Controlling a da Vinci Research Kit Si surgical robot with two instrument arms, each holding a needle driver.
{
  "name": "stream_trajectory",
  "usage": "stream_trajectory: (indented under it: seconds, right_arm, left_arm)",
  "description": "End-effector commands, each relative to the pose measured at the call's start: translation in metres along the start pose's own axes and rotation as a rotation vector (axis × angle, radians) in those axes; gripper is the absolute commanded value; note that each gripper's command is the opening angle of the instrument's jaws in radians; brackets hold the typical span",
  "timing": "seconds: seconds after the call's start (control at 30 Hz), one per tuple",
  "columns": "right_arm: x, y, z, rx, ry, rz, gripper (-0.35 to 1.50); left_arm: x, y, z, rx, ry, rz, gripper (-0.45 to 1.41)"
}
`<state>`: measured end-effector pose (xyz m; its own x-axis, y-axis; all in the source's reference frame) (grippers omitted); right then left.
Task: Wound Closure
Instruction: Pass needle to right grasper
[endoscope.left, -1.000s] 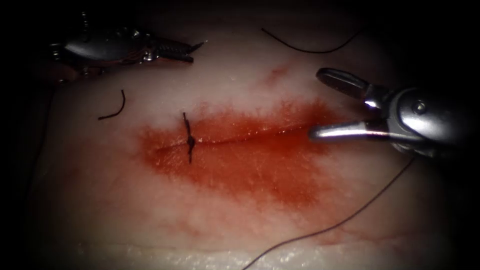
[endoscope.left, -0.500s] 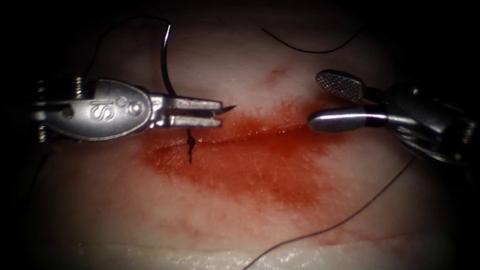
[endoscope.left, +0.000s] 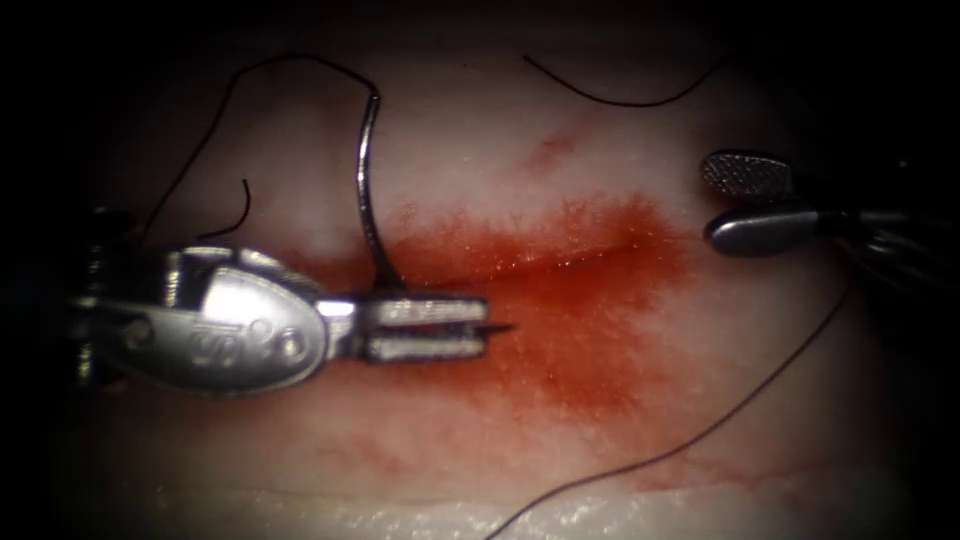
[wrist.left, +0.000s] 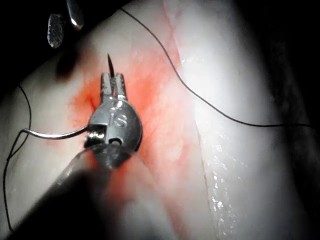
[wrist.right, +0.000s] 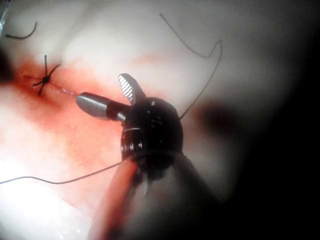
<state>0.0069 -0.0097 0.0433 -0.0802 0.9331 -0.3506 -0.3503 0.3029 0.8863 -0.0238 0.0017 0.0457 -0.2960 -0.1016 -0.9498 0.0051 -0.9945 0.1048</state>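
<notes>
My left tool (endoscope.left: 480, 328) lies over the cut (endoscope.left: 580, 258) in the tissue (endoscope.left: 450, 150), its jaws shut on the curved needle (endoscope.left: 364, 180) just behind the point. The short tip sticks out to the right, free of the tissue, and the body arcs up and away toward the far side. Thread (endoscope.left: 215, 120) trails from the needle's tail. In the left wrist view the needle (wrist.left: 55, 135) bends off sideways from the left tool (wrist.left: 112, 80). My right tool (endoscope.left: 745, 200) hovers at the cut's right end, jaws open and holding nothing, also seen as the right tool (wrist.right: 102, 89).
A tied stitch (wrist.right: 46, 78) crosses the cut's left part. A cut thread end (endoscope.left: 238, 210) lies on the left. Loose thread (endoscope.left: 610, 98) rests at the far side, and a long strand (endoscope.left: 700, 432) runs from the right tool toward the near edge. Red fluid (endoscope.left: 560, 350) stains the tissue.
The left tool came in from the upper left carrying the needle, then moved down and right over the cut, covering the stitch. The right tool drew back to the right.
</notes>
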Motion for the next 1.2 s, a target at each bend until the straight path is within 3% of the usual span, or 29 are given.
stream_trajectory:
  seconds: [0.03, 0.13, 0.33, 0.57, 0.83, 1.2]
  right_arm:
    - [-0.0010, 0.0006, 0.0010, 0.013, -0.004, 0.004, 0.99]
    - [-0.0018, 0.0008, 0.0017, 0.053, -0.015, 0.022, 0.99]
    - [-0.0026, 0.0000, 0.0041, 0.094, -0.015, 0.069, 1.21]
    - [-0.0029, -0.0011, 0.0057, 0.249, 0.037, 0.142, 0.96]
    - [-0.0033, -0.0017, 0.0070, 0.322, 0.048, 0.183, 0.96]
    - [-0.0035, -0.0030, 0.0088, 0.351, 0.071, 0.226, 0.96]
  left_arm:
    - [-0.0004, 0.0002, 0.0010, -0.004, 0.009, 0.011, -0.45]
    - [-0.0005, 0.0009, 0.0020, -0.011, 0.027, 0.045, -0.45]
    - [-0.0005, 0.0017, 0.0033, -0.020, 0.063, 0.091, -0.45]
    - [-0.0006, 0.0014, 0.0037, -0.034, 0.179, 0.154, -0.45]
    - [-0.0017, 0.0007, 0.0054, -0.054, 0.266, 0.209, -0.45]
    - [-0.0020, 0.0018, 0.0070, -0.078, 0.260, 0.233, -0.45]
